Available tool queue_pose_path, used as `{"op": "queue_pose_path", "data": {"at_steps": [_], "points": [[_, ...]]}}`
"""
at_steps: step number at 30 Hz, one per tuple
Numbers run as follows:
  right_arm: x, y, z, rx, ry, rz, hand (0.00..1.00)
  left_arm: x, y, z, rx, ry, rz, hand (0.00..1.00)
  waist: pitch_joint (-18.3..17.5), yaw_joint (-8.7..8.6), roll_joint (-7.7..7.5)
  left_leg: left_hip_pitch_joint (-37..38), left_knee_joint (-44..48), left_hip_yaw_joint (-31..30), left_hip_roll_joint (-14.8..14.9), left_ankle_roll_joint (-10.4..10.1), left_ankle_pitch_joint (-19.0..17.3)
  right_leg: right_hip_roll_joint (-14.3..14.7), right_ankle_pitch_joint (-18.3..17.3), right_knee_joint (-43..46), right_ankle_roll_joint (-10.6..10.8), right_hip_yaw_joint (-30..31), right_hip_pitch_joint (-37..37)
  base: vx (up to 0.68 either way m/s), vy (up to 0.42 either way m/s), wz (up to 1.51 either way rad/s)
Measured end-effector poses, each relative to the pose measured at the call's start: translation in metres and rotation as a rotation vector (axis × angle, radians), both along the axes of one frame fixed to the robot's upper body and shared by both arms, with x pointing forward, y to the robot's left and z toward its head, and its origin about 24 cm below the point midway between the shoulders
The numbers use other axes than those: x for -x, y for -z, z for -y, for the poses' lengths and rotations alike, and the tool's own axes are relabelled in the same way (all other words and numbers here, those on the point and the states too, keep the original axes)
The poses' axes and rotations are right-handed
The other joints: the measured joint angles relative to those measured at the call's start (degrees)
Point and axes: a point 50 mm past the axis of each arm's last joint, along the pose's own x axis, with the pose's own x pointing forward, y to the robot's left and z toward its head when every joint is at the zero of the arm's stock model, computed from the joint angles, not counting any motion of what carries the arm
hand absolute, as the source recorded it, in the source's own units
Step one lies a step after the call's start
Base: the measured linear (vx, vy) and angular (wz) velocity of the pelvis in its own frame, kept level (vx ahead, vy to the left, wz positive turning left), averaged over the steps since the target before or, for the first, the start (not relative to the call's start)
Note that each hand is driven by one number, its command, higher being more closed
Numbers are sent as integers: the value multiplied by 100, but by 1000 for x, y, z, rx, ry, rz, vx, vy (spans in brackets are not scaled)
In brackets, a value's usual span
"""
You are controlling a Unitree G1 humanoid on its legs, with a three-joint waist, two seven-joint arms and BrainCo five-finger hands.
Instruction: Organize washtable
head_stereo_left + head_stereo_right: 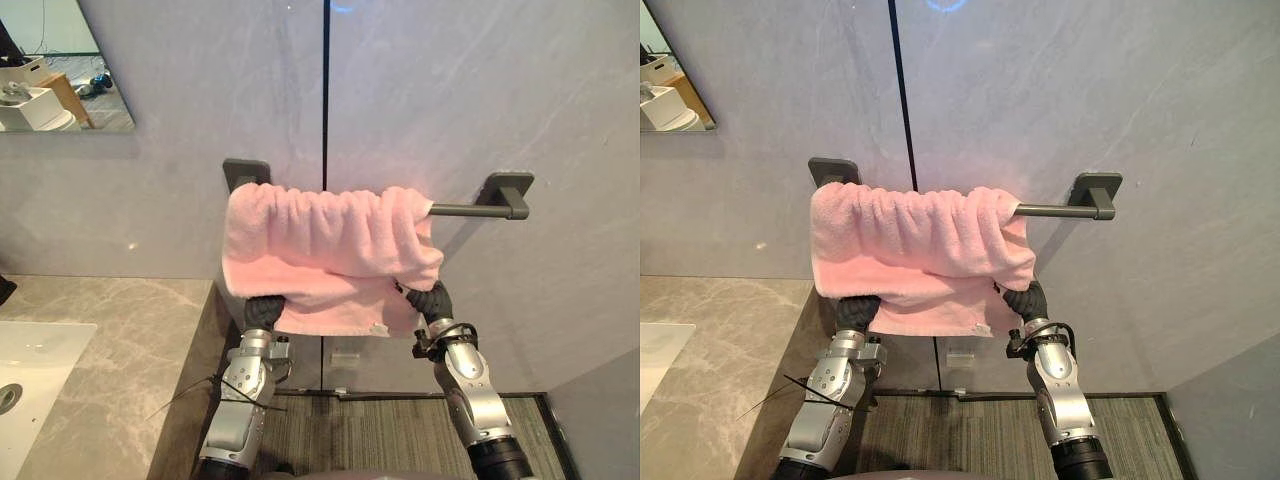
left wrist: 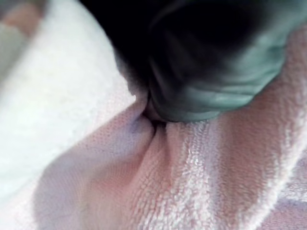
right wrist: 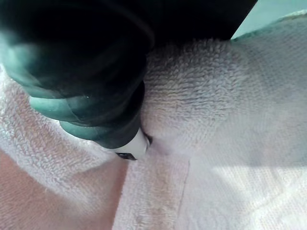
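A pink towel [image 1: 330, 240] hangs bunched over the left part of a dark wall-mounted towel bar [image 1: 470, 210]. My left hand [image 1: 263, 312] reaches up under the towel's lower left edge, with its dark ribbed cover showing below the cloth. My right hand [image 1: 435, 300] goes in under the towel's lower right corner the same way. In the left wrist view the ribbed cover [image 2: 216, 62] presses into pink terry folds [image 2: 192, 182]. In the right wrist view the cover [image 3: 76, 72] lies against the towel [image 3: 216, 120], with a pale fingertip showing beyond it.
A beige marble countertop [image 1: 110, 340] with a white sink [image 1: 30, 370] lies at the lower left. A mirror [image 1: 60, 70] hangs on the grey wall at the upper left. A striped grey floor mat [image 1: 370, 430] lies below the towel.
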Motion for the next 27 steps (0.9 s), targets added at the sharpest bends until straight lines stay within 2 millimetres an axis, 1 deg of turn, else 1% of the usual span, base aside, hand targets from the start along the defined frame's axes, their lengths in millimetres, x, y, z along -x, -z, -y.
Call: {"op": "queue_pose_path", "data": {"at_steps": [2, 4, 6, 10, 15, 20, 24, 27], "points": [[3, 1, 1, 0, 6, -5, 100, 0, -1, 2, 4, 5, 3, 100, 1, -19, 3, 8, 1, 10, 0, -2, -6, 0, 0, -15, 0, 11, 2, -15, -6, -3], [6, -2, 4, -1, 15, 10, 100, 0, -1, 3, 10, 8, 3, 100, 4, -49, 10, 9, 2, 17, -1, -2, -11, -1, 2, -22, 3, 20, 1, -10, -4, -2], [7, -4, 6, -2, 28, 19, 100, 0, -1, 4, 10, 20, 5, 100, 7, -111, 17, 13, 3, 29, 0, -3, -15, -1, 2, -22, 4, 33, 0, -7, -2, -3], [11, -1, 16, -9, 88, 5, 100, 1, -1, 13, 14, 63, 4, 100, 3, -140, 92, 38, 22, 130, 2, 5, -59, -4, 10, -31, 13, 139, -14, -9, 0, -13], [15, 3, 24, -7, 130, -12, 100, 2, 0, 17, 15, 95, 4, 100, 10, -293, 127, 34, 23, 142, 1, 6, -71, -2, 10, -46, 13, 156, -18, 0, 0, -1], [17, 6, 28, -5, 151, -26, 100, 2, 2, 22, 19, 113, -9, 100, 21, -292, 160, 36, 22, 163, 8, 1, -86, -3, 9, -45, 15, 180, -25, -3, -3, -2], [19, 22, 28, -2, 151, -97, 100, 3, 17, 21, 9, 111, -72, 100, 15, -286, 239, 36, 20, 213, 12, -3, -91, -3, 9, -34, 15, 229, -48, -12, -7, -6], [20, 26, 28, 13, 135, -116, 100, 4, 22, 20, 7, 107, -94, 100, 2, -282, 265, 37, 20, 221, 15, -2, -91, -2, 9, -30, 15, 250, -56, -9, -10, -4]]}}
